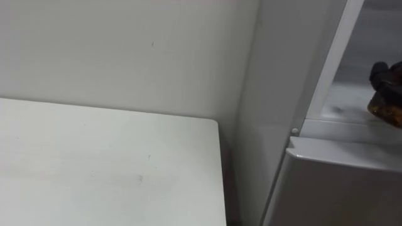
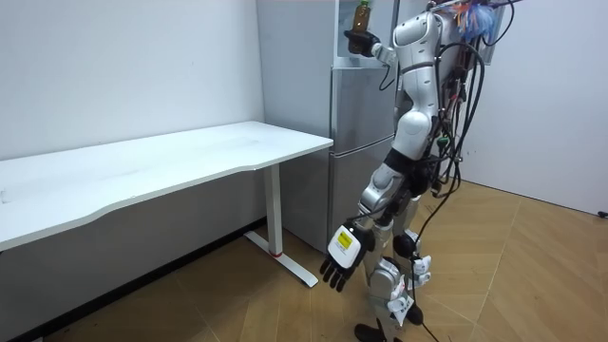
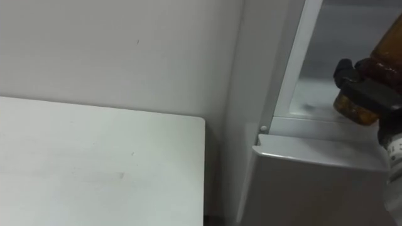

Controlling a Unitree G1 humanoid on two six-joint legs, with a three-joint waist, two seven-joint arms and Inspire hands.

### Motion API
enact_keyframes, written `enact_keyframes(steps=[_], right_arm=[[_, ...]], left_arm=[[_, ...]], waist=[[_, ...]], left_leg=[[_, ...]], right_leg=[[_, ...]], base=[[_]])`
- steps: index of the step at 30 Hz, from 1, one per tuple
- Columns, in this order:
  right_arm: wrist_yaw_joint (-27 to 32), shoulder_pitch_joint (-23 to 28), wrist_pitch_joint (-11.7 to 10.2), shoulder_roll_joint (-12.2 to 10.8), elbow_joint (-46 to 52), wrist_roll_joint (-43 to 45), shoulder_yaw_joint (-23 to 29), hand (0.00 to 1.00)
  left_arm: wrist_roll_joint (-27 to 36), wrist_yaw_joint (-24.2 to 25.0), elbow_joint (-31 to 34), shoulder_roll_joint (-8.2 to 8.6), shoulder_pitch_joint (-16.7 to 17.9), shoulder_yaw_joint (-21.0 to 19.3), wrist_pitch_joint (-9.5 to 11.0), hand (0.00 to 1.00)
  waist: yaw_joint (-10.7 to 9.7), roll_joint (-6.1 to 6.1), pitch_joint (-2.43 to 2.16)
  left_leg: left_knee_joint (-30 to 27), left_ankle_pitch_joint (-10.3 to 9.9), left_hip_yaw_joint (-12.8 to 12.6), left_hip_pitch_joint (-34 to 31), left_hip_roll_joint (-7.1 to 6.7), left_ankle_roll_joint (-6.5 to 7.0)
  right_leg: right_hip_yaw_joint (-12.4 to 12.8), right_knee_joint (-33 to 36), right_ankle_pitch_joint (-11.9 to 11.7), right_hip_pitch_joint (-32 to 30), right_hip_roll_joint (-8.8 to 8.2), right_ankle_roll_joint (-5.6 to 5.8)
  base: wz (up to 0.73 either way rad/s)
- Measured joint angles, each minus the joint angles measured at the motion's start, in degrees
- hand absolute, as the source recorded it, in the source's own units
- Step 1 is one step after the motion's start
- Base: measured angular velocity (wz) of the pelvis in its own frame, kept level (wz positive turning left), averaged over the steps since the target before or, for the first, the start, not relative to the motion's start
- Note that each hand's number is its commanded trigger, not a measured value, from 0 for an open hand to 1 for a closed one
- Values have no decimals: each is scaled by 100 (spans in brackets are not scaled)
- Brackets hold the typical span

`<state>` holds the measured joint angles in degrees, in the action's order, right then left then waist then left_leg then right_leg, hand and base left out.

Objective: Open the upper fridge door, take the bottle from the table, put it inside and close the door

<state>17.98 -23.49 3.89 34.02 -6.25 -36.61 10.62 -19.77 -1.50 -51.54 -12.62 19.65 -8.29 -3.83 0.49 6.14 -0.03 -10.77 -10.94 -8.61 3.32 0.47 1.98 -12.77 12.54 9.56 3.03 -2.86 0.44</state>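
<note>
Bottle (image 3: pixel 384 53) was gripped by curled right hand (image 3: pixel 364 85) at 3 o'clock, at mouth of open upper fridge (image 3: pixel 290 69). Judged best: carried deeper, kept upright, set on shelf (image 3: pixel 314 100) before release. Left hand (image 2: pixel 342 258) was hung low, fingers slack.

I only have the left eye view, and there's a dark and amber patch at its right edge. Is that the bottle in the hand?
Observer: Yes. In the right eye view the right hand is curled round the amber bottle, just above the sill of the upper fridge.
Operator: Is it upright?
Observer: Yes. The room view shows it upright, raised at the open top compartment.
Operator: And the left hand?
Observer: The left hand hangs low beside the legs, fingers relaxed, holding nothing.
</note>
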Motion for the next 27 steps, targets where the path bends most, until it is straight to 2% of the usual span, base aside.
enact_keyframes(steps=[4,9,12,17,18,21,24,27], right_arm=[[-90,-275,-1,0,-397,142,-111,100],[-230,-592,-8,64,-1072,146,-297,100],[-352,-782,-1,327,-1464,145,-509,100],[-492,-1028,18,387,-1825,199,-714,100],[-557,-1088,120,390,-1910,194,-730,100],[-571,-1171,181,408,-2194,192,-733,100],[-615,-1374,259,414,-2534,190,-743,100],[-676,-1377,254,468,-2663,197,-745,100]], left_arm=[[10,117,0,-9,-7,-4,-92,0],[10,238,2,-24,16,-3,-100,0],[10,251,1,-28,-3,-3,-124,0],[11,258,-1,-60,-7,-3,-231,0],[12,252,-1,-69,-7,-3,-268,0],[12,235,2,-68,-4,-5,-348,0],[55,226,2,-72,0,-5,-477,0],[111,199,1,-75,0,-41,-523,0]], waist=[[12,2,1],[49,52,25],[129,81,16],[169,155,-25],[171,181,-42],[319,232,-78],[359,234,-77],[448,206,-37]], left_leg=[[-19,0,58,1,-7,0],[-57,0,128,-85,-10,-1],[-66,-2,129,-83,-6,-4],[-67,-2,158,-90,-9,-4],[-66,-2,167,-90,-9,-4],[-66,-4,171,-68,-9,-5],[-82,-5,212,-64,-20,-4],[-90,-27,327,-68,-26,-13]], right_leg=[[-11,5,0,19,-2,0],[-75,9,0,-23,-8,-1],[-150,2,1,-21,-14,-1],[-173,1,1,-16,-13,-1],[-183,1,1,-13,-12,-1],[-198,4,1,4,-13,-1],[-234,4,1,30,-24,-1],[-267,-12,1,97,-13,-1]], base=[[2],[3],[0],[2],[0],[0],[5],[7]])
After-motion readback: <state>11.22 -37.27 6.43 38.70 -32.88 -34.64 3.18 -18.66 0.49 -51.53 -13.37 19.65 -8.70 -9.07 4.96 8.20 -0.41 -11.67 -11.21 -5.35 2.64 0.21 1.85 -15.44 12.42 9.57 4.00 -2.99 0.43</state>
